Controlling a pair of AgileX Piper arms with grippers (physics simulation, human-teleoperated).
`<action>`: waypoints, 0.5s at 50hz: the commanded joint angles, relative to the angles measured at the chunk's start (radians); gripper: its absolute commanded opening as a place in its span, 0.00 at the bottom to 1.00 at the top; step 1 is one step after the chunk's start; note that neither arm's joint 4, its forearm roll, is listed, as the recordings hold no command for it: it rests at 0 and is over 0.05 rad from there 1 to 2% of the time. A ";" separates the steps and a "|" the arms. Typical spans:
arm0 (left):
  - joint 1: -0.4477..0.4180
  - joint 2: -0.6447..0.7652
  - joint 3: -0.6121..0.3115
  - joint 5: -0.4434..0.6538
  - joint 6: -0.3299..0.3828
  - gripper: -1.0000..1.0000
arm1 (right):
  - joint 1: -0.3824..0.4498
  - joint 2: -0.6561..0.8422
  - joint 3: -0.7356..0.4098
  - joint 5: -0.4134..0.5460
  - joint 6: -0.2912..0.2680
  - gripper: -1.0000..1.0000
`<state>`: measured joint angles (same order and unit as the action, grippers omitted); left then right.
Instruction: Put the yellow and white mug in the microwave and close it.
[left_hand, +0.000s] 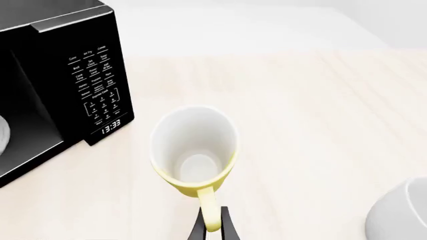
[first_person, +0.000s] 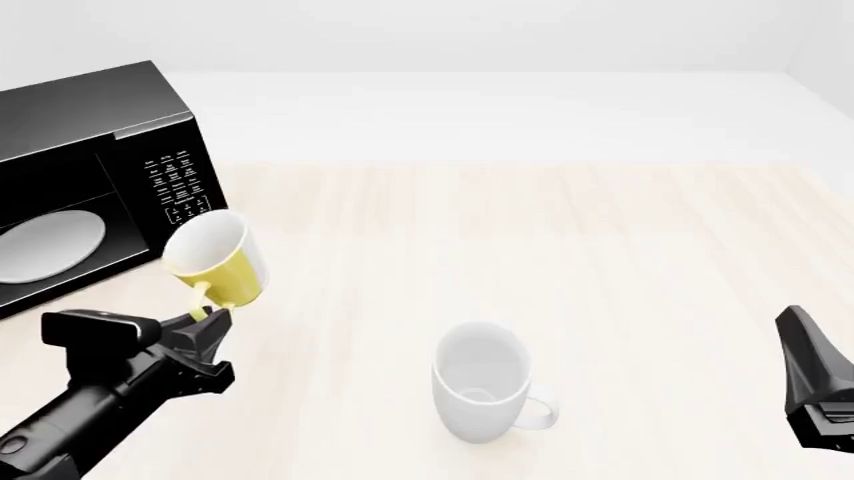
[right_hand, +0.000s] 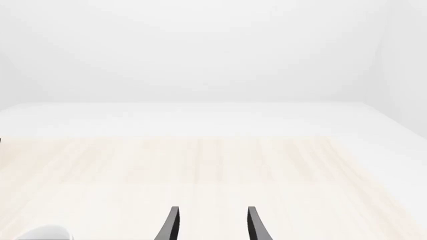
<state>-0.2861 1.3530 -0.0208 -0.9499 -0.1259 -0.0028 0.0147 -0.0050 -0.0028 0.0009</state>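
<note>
My left gripper (first_person: 203, 322) is shut on the yellow loop handle of the yellow and white mug (first_person: 214, 260), which hangs tilted in the air in front of the microwave's keypad. In the left wrist view the mug (left_hand: 195, 150) shows its white inside, with my fingers (left_hand: 215, 227) pinching the handle. The black microwave (first_person: 100, 150) stands at the far left with its cavity open; the white round plate (first_person: 51, 245) lies inside. Its keypad (left_hand: 97, 85) and clock show in the left wrist view. My right gripper (right_hand: 210, 225) is open and empty at the near right; in the front view its housing (first_person: 817, 385) and a pointed finger show.
A larger all-white mug (first_person: 483, 382) stands upright on the light wooden table (first_person: 601, 250), near the front middle, to the right of my left arm. Its edge shows in the left wrist view (left_hand: 400, 215) and the right wrist view (right_hand: 41, 234). The microwave door is out of view.
</note>
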 joint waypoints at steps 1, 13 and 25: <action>0.084 -0.179 0.021 0.109 0.049 0.00 | 0.001 -0.001 0.001 0.000 0.000 1.00; 0.236 -0.274 0.020 0.190 0.078 0.00 | 0.001 -0.001 0.001 0.000 0.000 1.00; 0.333 -0.310 0.020 0.212 0.115 0.00 | 0.001 -0.001 0.001 0.000 0.000 1.00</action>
<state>-0.0517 1.0893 -0.0049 -0.7631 -0.0333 -0.0025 0.0150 -0.0050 -0.0029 0.0008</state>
